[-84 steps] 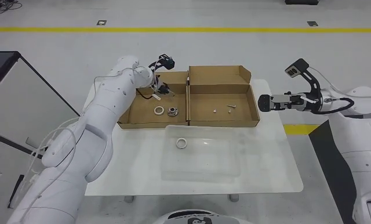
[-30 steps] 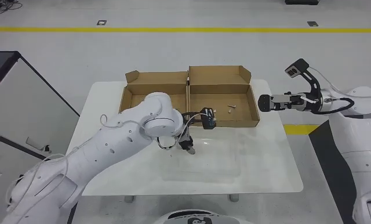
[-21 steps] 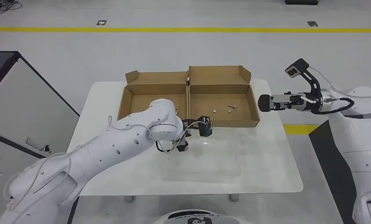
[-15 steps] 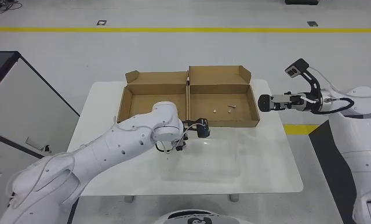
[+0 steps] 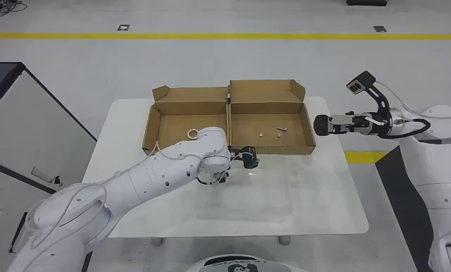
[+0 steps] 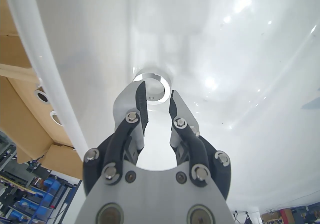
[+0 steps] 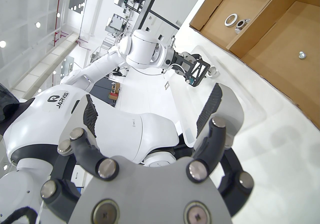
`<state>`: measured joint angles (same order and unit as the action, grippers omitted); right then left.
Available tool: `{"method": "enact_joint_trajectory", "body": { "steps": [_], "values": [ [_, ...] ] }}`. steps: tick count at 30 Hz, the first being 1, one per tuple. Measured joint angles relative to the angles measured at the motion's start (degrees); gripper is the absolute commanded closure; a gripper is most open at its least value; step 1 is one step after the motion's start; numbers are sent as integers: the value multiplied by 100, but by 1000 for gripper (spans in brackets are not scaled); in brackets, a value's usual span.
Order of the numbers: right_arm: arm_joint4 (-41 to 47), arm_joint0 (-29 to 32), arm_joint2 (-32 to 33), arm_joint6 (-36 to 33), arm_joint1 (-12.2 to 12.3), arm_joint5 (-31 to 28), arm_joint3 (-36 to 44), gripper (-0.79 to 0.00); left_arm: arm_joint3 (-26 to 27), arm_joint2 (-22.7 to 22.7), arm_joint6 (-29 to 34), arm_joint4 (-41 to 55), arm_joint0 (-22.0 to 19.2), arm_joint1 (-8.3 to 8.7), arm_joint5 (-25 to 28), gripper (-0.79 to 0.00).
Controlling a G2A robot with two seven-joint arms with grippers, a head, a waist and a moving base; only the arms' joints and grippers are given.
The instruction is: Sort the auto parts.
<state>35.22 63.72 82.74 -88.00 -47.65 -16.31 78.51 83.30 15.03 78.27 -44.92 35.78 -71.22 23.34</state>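
A shiny metal ring (image 6: 152, 76) rests on the floor of the clear plastic tray (image 5: 264, 194). My left gripper (image 6: 156, 93) reaches down into the tray's far-left part, its two fingers closed against the ring's sides. From the right wrist view the left gripper (image 7: 203, 71) shows with the ring (image 7: 213, 72) at its tips. My right gripper (image 5: 316, 125) hangs off the table's right side beside the right box, open and empty (image 7: 152, 94).
Two open cardboard boxes stand behind the tray. The left box (image 5: 169, 124) holds a flat ring (image 7: 231, 19) and a flanged part (image 7: 241, 23). The right box (image 5: 296, 134) holds small bolts (image 5: 280, 129). White tabletop surrounds the tray.
The left arm swung from the left box over to the tray and came down on the ring there. In the last second it shifted only slightly. The right arm stayed still.
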Motion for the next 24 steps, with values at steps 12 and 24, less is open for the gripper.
{"method": "enact_joint_trajectory", "body": {
  "steps": [12,24],
  "values": [
    [0,0,0,0,0,0,0,-785,-372,-54,59,-95,-28,-214,5,-203],
    [0,0,0,0,0,0,0,-785,-668,-137,31,162,-65,-384,239,-332]
  ]
}}
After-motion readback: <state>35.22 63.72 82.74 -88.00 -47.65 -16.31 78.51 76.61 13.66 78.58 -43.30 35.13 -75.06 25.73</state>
